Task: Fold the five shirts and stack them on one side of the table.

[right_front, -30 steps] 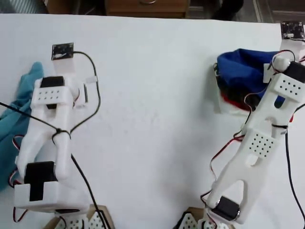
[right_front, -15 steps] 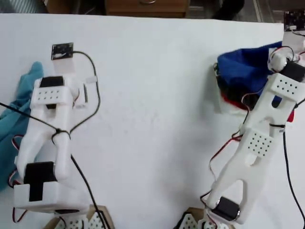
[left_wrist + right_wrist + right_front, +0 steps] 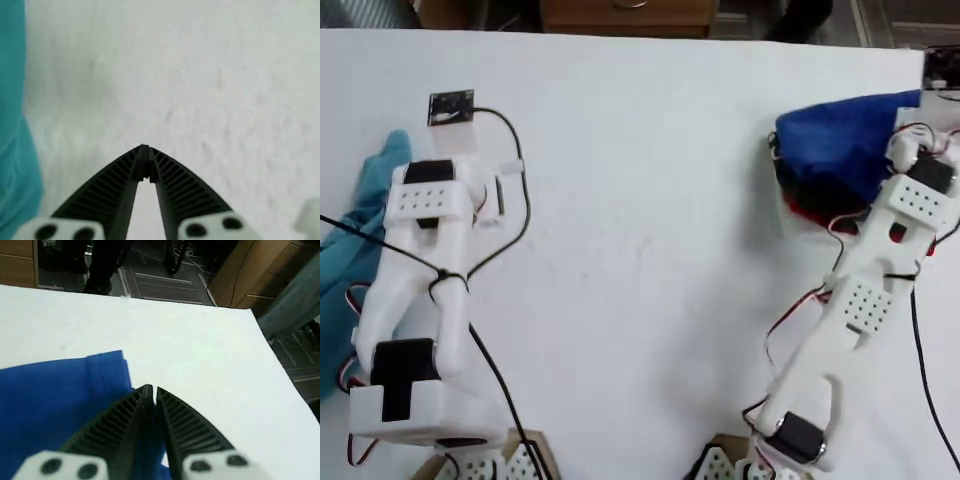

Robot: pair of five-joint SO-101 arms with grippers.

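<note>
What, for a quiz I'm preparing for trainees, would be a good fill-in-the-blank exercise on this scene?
1. The topmost stacked shirt is ____ in colour.
2. The teal shirt lies beside the ____ arm.
3. The left claw hangs over the bare table with its fingers ____.
Missing words: blue; left; shut.

- A plain royal-blue cloth shirt point(image 3: 840, 140) is seen on the right, with a red cloth layer point(image 3: 807, 211) beneath.
- A teal cloth shirt point(image 3: 360, 215) is seen far left.
- The flat table point(image 3: 650, 200) is white.
- The left gripper point(image 3: 145, 162) and right gripper point(image 3: 150, 396) are ribbed black.
</note>
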